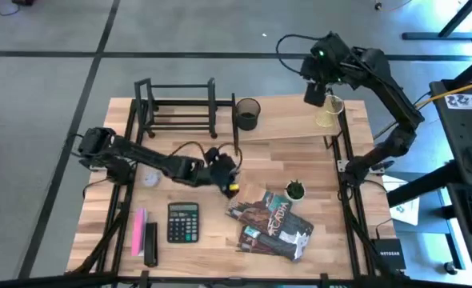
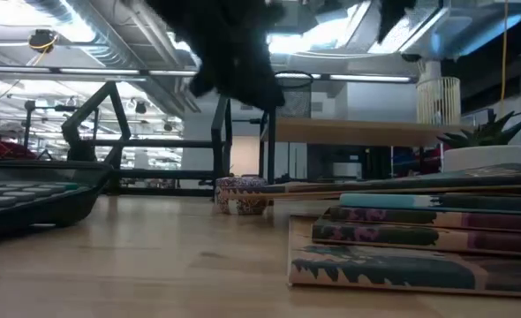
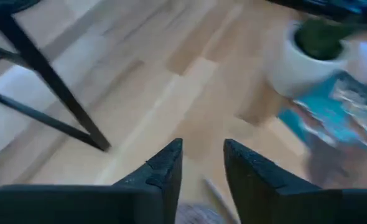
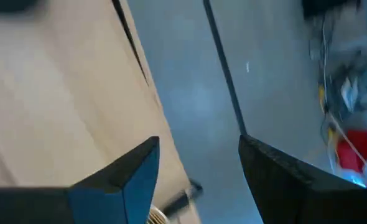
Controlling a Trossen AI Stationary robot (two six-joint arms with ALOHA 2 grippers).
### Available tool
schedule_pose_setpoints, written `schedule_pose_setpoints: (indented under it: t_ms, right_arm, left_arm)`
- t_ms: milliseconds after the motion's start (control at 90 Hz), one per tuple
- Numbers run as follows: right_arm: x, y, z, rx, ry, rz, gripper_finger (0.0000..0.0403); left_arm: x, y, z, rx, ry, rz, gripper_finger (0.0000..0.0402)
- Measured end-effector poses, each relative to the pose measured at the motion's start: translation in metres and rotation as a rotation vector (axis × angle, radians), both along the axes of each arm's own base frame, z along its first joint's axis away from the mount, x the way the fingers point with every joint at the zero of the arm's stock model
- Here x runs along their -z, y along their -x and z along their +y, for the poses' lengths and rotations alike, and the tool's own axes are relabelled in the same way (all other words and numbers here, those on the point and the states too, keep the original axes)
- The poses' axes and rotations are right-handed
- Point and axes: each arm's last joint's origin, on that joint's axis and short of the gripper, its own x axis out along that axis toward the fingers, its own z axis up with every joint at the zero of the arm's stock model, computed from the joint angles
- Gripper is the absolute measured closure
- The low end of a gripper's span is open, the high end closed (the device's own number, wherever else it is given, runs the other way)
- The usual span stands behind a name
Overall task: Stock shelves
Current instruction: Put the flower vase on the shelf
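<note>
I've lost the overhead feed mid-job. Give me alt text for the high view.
Looking straight down, the left gripper hovers at table centre near a calculator, books and a small potted plant. The right gripper is above the light-wood shelf, by a pale slatted cup. A black book rack and a mesh cup stand at the far edge.

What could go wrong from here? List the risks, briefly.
1. The right end effector hangs open just above the pale ribbed cup at the far end of the light-wood shelf. A nudge could knock the cup off the board.
2. The left end effector is open and low, near the potted plant. A sideways sweep might tip the plant.
</note>
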Motion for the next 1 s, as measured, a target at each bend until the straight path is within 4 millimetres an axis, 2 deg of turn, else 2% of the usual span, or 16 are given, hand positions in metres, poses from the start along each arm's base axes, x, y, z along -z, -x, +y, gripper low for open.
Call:
schedule_pose_setpoints:
  t_ms: [211, 456, 722, 1000]
  right_arm:
    - [-0.013, 0.006, 0.058, -0.156, -0.146, -0.2, 0.0196]
    - [-0.005, 0.013, 0.117, -0.243, -0.234, -0.251, 0.0213]
    - [0.027, 0.018, 0.165, -0.262, -0.283, -0.193, 0.0249]
    - [0.086, 0.017, 0.2, -0.261, -0.294, -0.03, 0.0269]
  left_arm:
    - [0.007, 0.0, 0.029, -0.044, -0.057, -0.033, 0.036]
    - [0.006, -0.003, 0.053, -0.05, -0.093, -0.064, 0.0375]
    - [0.018, -0.006, 0.079, -0.109, -0.102, -0.037, 0.038]
    - [0.016, -0.004, 0.097, -0.148, -0.144, -0.034, 0.038]
